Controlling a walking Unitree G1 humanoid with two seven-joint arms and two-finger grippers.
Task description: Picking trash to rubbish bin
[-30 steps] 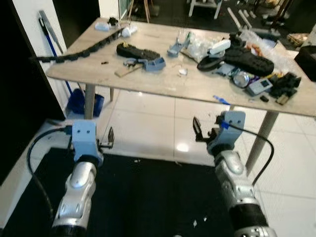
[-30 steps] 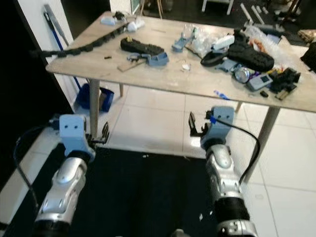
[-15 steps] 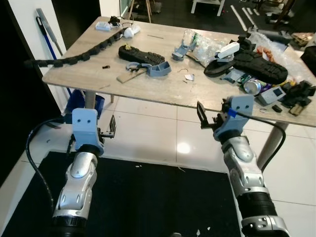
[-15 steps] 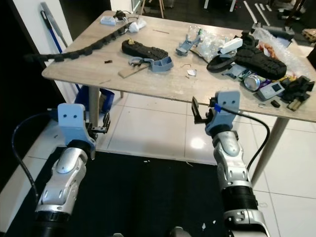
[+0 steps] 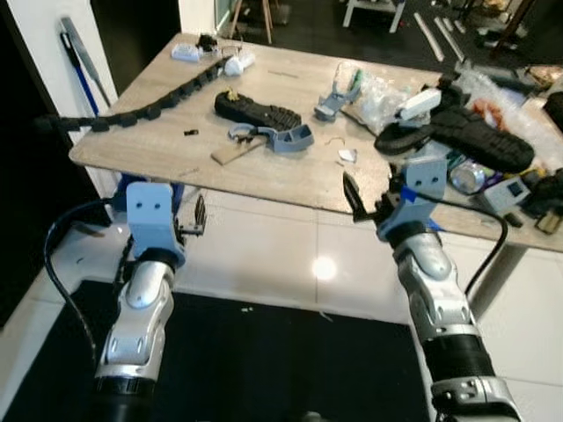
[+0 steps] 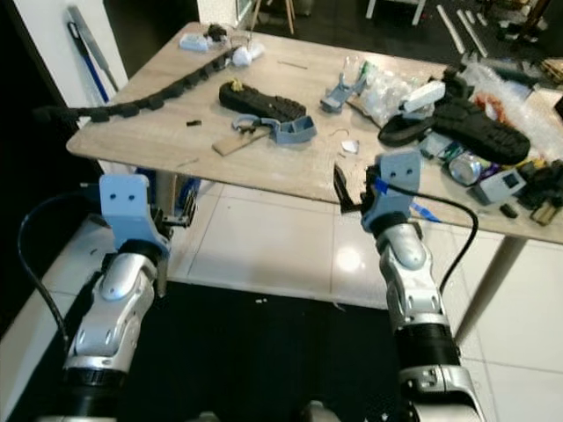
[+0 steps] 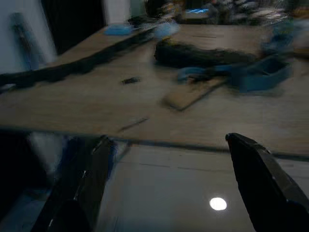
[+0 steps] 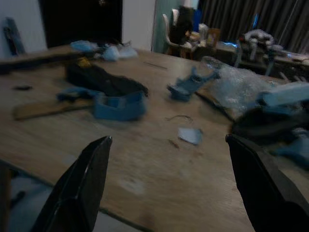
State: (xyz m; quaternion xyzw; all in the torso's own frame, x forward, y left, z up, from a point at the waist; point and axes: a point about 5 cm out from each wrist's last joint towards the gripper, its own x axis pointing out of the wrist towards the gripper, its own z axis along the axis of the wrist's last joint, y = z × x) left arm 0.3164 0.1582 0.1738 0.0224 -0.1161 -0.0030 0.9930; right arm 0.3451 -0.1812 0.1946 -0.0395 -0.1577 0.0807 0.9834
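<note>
The right gripper (image 6: 340,188), jaws spread wide and holding nothing, hovers at the near edge of the pale wooden table (image 6: 176,132), just level with its top. Beyond it a small scrap of white paper (image 8: 189,135) lies on bare wood, near a blue plastic bracket (image 8: 119,106) and a black shoe sole (image 6: 261,99). The left gripper (image 5: 199,221), fingers (image 7: 258,169) likewise parted and empty, hangs below the table's edge over white floor tiles (image 6: 264,246), beside a table leg; a long black cable chain (image 5: 132,110) overhangs the left corner
</note>
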